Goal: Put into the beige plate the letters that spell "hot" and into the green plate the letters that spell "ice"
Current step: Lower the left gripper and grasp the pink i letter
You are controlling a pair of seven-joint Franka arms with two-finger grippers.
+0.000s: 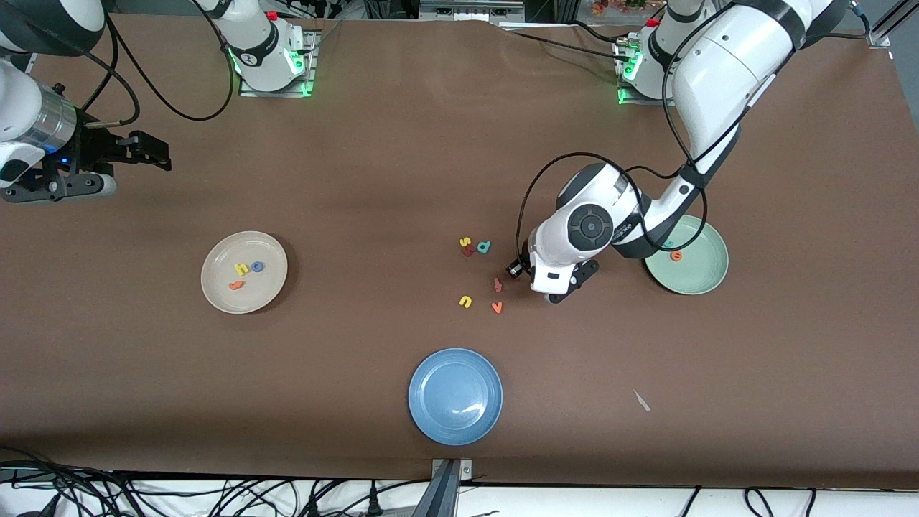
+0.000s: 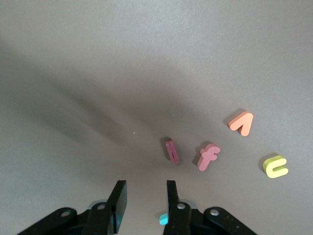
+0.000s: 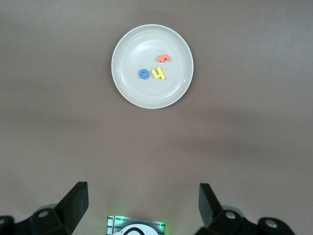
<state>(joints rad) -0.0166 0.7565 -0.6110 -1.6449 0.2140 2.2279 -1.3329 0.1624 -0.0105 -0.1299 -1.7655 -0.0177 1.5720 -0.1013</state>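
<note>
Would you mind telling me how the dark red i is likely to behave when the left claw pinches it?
The dark red i stands on its thin edge, so it probably tips if nudged. It looks like light foam, likely squashing slightly. The left claw is half-closed nearby.

The round cream-beige plate [image 1: 244, 272] lies toward the right arm's end of the bench, holding the yellow foam h [image 1: 242, 269], blue ring-shaped o [image 1: 257, 266] and orange t [image 1: 236, 285]. The pale mint-green plate [image 1: 698, 276], toward the left arm's end, holds the orange foam e [image 1: 675, 255]. The dark red bar-like i [image 2: 171, 151] stands on edge on the bench.
</note>
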